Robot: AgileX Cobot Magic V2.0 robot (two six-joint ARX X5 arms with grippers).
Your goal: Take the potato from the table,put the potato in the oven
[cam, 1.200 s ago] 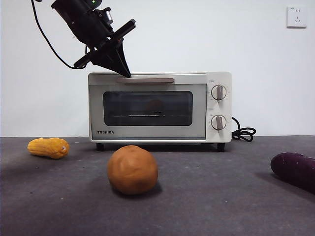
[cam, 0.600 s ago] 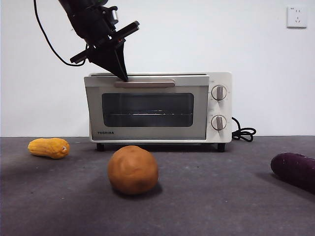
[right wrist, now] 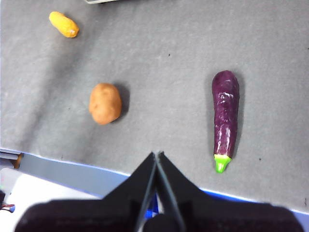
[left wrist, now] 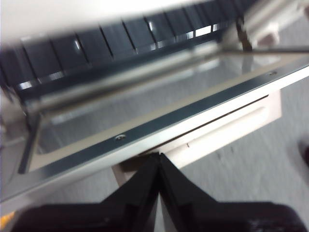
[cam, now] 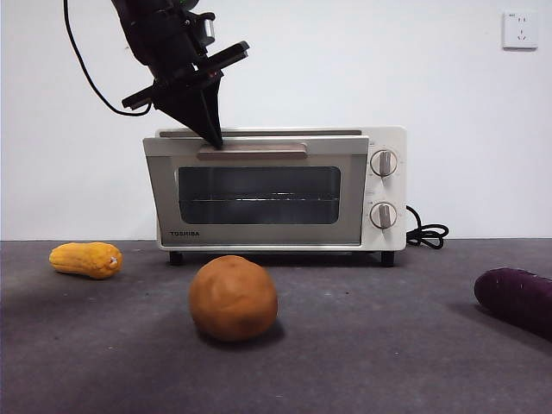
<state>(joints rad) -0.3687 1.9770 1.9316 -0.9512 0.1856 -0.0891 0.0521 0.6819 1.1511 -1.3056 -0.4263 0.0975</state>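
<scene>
Left claw (cam: 211,138): matte black, two flat wedge jaws tapering to one sharp tip, faces pressed flush. Above it, a black crossbar and a bulky black wrist housing with a small silver fitting; a thin black cable loops off behind. Right claw (right wrist: 158,155): same black wedge pair, broad dark base.

Legible text: one brand name, on the oven (cam: 274,188).
The word "TOSHIBA" stands in small dark capitals on the cream frame of the door (cam: 256,195), at its lower left corner below the glass, in the front view; neither wrist view shows readable lettering.
</scene>
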